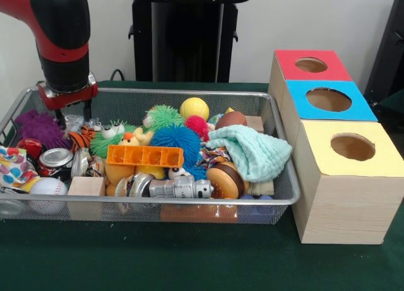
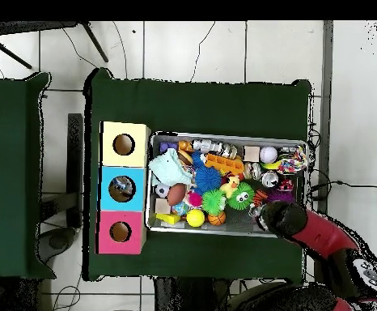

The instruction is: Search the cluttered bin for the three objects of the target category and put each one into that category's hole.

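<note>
We see the bin [image 1: 278, 124] mid-frame on the green counter [image 1: 189, 259], packed: orange block [image 1: 145, 155], blue spiky ball [image 1: 175, 141], mint cloth [image 1: 249, 149]. Fingers [image 1: 74, 116] upper left over the purple toy [image 1: 39, 128]; spread: wide. Boxes [image 1: 344, 171] right.

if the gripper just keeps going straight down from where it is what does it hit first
Probably the clear plastic-wrapped item beside the purple fuzzy toy in the bin; the gripper hangs just above them, though depth is unclear.
</note>
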`<state>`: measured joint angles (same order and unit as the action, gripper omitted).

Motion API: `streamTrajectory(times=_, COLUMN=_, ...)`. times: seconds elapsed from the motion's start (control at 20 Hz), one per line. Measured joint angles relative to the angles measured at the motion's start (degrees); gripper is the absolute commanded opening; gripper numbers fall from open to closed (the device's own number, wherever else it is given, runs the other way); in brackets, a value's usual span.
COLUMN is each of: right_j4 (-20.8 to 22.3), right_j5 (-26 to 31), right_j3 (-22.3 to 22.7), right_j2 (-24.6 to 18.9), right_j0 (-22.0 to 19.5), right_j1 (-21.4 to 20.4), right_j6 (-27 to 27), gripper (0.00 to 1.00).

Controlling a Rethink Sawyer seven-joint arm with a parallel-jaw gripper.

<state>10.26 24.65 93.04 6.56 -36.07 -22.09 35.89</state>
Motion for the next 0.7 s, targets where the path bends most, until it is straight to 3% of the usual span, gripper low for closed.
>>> streamTrajectory(times=0.7, right_j4=0.01, right_j5=0.02, right_j3=0.0, right_j2=-0.98, right_j0=-1.23, right_j1=-0.14, right_j6=0.0, gripper=1.0)
